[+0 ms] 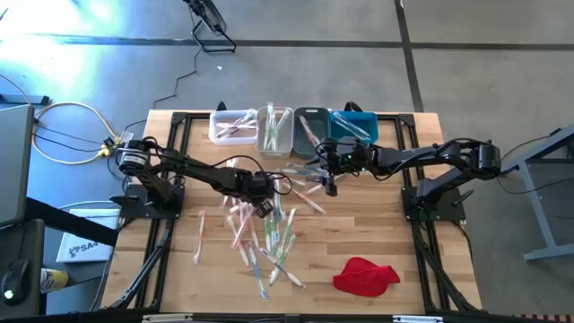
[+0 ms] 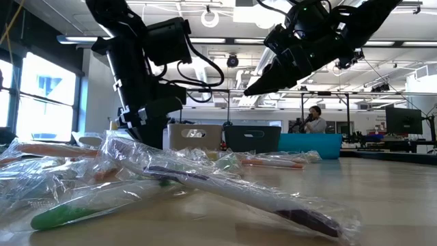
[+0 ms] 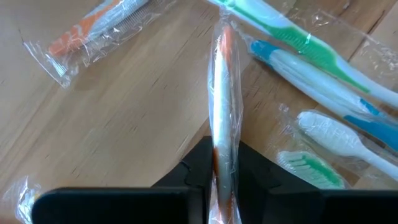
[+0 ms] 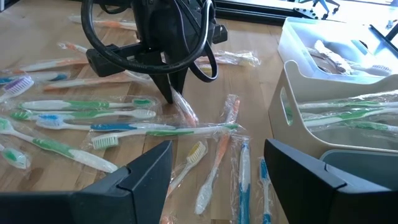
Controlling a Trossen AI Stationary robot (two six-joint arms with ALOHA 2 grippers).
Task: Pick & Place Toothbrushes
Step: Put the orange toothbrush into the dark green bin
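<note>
Left wrist view is showing you the left gripper (image 3: pixel 222 177) clenched on an orange toothbrush (image 3: pixel 225 99) in a clear wrapper, the wrapped stick running out from between the two dark fingers over the desk (image 3: pixel 124 112). Around it you are seeing a green toothbrush (image 3: pixel 292 37), a blue toothbrush (image 3: pixel 323 81) and a white toothbrush (image 3: pixel 339 134) lying flat on the wood.

From above, your left gripper (image 1: pixel 263 199) is sitting near the middle of the desk (image 1: pixel 386 224), at the upper edge of the loose pile of toothbrushes (image 1: pixel 265 242). Your right gripper (image 1: pixel 330 179) is hanging just in front of the bins (image 1: pixel 296 126) at the far edge, its fingers spread wide and holding nothing. Some toothbrushes are already lying in those bins. A red cloth (image 1: pixel 366 275) is lying near the front right of the desk, well apart from both grippers.
</note>
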